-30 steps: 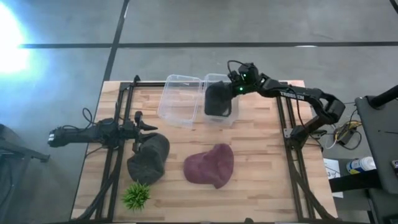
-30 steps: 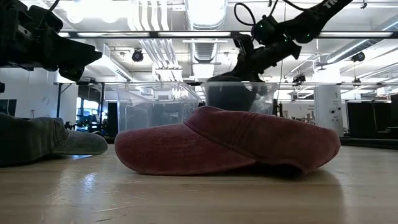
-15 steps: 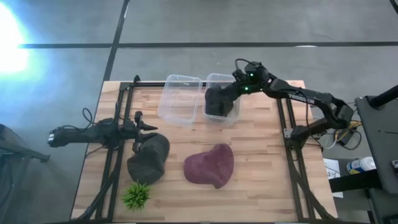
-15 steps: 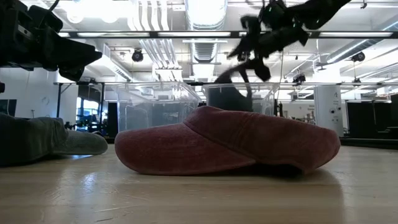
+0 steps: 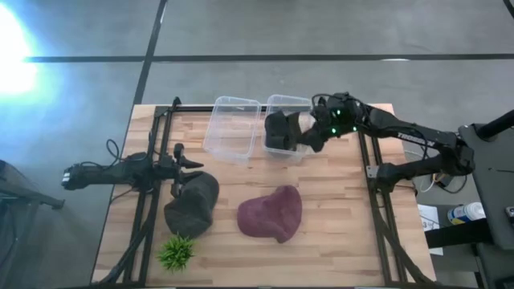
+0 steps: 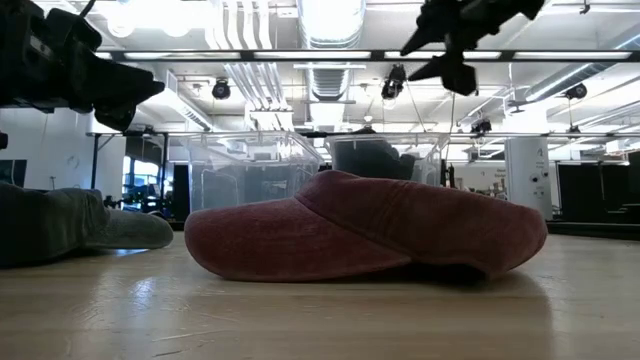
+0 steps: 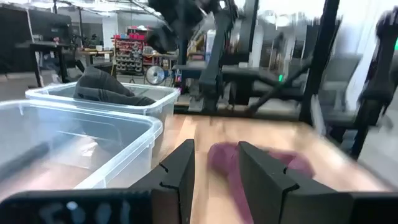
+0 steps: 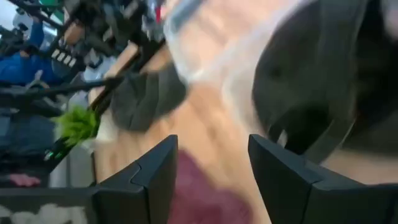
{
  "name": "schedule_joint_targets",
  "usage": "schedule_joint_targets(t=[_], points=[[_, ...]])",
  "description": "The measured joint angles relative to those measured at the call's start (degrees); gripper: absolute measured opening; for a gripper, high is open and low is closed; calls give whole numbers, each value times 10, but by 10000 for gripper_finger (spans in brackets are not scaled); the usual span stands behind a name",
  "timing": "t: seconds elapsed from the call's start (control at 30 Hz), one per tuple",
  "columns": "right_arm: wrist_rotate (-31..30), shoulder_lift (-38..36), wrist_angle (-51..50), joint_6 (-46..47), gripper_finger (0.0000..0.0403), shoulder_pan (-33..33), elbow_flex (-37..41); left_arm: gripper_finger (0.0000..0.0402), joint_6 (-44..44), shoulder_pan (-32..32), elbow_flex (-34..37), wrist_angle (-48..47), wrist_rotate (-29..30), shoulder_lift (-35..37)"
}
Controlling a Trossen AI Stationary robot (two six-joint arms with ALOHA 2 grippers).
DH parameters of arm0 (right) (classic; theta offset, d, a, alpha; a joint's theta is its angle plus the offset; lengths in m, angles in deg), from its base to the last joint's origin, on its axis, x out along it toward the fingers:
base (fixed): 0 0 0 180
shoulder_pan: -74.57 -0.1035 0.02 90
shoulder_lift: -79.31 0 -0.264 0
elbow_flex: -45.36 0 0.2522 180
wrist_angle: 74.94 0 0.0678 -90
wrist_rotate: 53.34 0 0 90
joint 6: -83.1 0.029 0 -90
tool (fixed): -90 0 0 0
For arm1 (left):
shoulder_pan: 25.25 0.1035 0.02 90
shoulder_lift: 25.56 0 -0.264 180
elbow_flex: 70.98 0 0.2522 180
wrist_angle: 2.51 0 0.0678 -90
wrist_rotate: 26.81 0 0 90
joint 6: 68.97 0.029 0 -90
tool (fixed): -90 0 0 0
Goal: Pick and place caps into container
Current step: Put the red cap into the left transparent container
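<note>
One dark grey cap (image 5: pixel 279 131) lies in the right-hand clear container (image 5: pixel 294 103), its top showing through the wall in the low view (image 6: pixel 372 160). My right gripper (image 5: pixel 308 138) hangs open above that container's right side, holding nothing (image 8: pixel 211 155). A second dark grey cap (image 5: pixel 193 202) rests on the table at the left. My left gripper (image 5: pixel 183 162) hovers open just past its far side, raised clear of it (image 6: pixel 95 85). The maroon cap (image 5: pixel 271 213) lies crown up on the table's middle.
An empty clear container (image 5: pixel 233 127) stands left of the filled one at the table's far edge. A small green spiky plant (image 5: pixel 177 253) sits at the near left corner. Black frame rails (image 5: pixel 373 172) run along both table sides.
My right gripper has opened and let go of the dark grey cap, which has settled into the right-hand container. The gripper has then risen and drawn back toward the table's right edge.
</note>
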Motion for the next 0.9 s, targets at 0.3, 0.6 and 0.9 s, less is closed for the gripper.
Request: schedule_joint_targets(t=[0.3,0.6,0.9], points=[[-23,26,-23,160,192,-112,78,116,-410,0,0,101,7,0],[-44,118,94,303,192,-228,129,116,-526,0,0,99,81,-2],[-60,208,188,389,192,-289,129,115,-682,-20,-3,13,-25,-90]])
